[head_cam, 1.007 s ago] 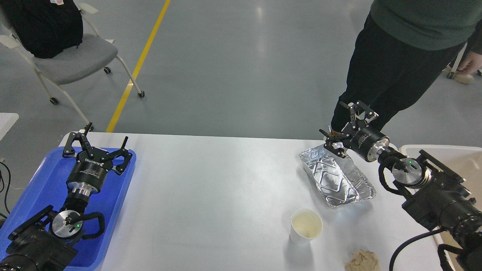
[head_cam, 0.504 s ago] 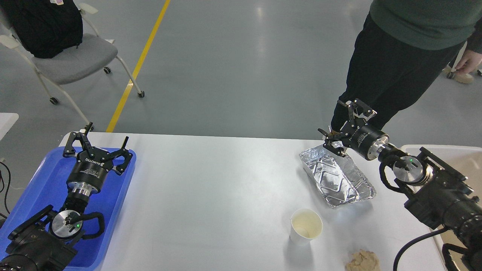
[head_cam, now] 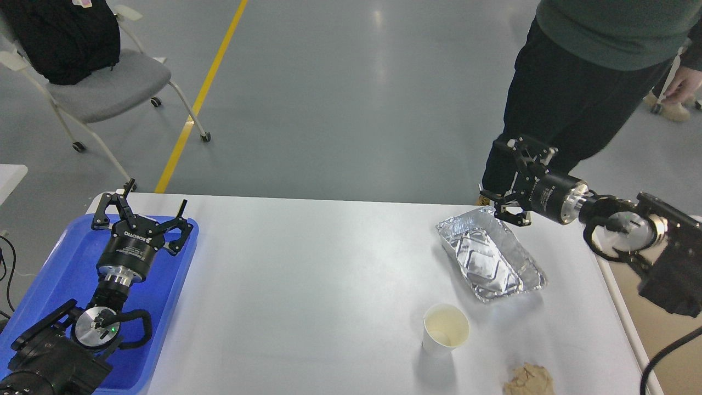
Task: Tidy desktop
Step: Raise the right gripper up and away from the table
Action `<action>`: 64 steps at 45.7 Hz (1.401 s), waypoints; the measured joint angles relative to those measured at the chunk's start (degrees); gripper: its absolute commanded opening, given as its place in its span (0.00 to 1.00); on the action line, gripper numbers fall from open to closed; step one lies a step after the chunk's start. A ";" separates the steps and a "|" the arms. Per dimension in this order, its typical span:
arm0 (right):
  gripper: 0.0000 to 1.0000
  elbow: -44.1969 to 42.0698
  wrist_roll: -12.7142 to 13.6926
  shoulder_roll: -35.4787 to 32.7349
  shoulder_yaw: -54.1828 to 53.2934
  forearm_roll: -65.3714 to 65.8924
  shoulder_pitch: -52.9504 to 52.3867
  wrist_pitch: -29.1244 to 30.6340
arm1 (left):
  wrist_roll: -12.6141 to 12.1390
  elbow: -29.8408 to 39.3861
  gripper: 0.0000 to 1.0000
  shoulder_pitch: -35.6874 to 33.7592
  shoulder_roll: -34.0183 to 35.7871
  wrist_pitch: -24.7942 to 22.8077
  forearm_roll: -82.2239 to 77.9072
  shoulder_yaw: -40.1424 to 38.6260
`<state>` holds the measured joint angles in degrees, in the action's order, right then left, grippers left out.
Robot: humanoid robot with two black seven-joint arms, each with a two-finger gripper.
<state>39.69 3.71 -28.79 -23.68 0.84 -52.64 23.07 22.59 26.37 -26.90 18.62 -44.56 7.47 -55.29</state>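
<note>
The white desktop [head_cam: 307, 274] holds a crinkled silver foil tray [head_cam: 491, 258] at the right, a white paper cup [head_cam: 445, 329] standing upright in front of it, and a crumpled brown paper ball [head_cam: 527, 380] at the front edge. My right gripper [head_cam: 503, 176] is open and empty, hovering just beyond the foil tray's far right corner, above the table's back edge. My left gripper [head_cam: 143, 211] is open and empty above the far end of the blue plastic tray [head_cam: 60, 274] at the left.
A beige bin [head_cam: 677, 340] stands off the table's right edge, under my right arm. A person in dark trousers [head_cam: 570, 93] stands close behind the table's right end. A grey wheeled chair [head_cam: 104, 82] with a black bag is at the far left.
My right gripper has risen slightly and turned, the arm moving right with it. The left arm has not moved.
</note>
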 measured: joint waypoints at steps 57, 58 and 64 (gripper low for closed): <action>1.00 48.05 -0.88 -8.53 91.61 11.35 -80.09 11.70 | 0.00 0.00 0.99 0.15 0.01 -0.08 0.09 -0.14; 1.00 48.27 -0.89 -7.99 91.85 11.42 -81.13 12.56 | 0.00 0.00 0.99 0.16 0.01 -0.09 0.09 -0.15; 1.00 49.12 -1.07 -5.27 92.40 11.54 -85.22 16.08 | 0.00 0.00 0.99 0.17 0.01 -0.09 0.09 -0.16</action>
<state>88.80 2.64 -34.07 68.72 12.37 -137.87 39.15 22.59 26.37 -26.73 18.63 -44.65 7.56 -55.45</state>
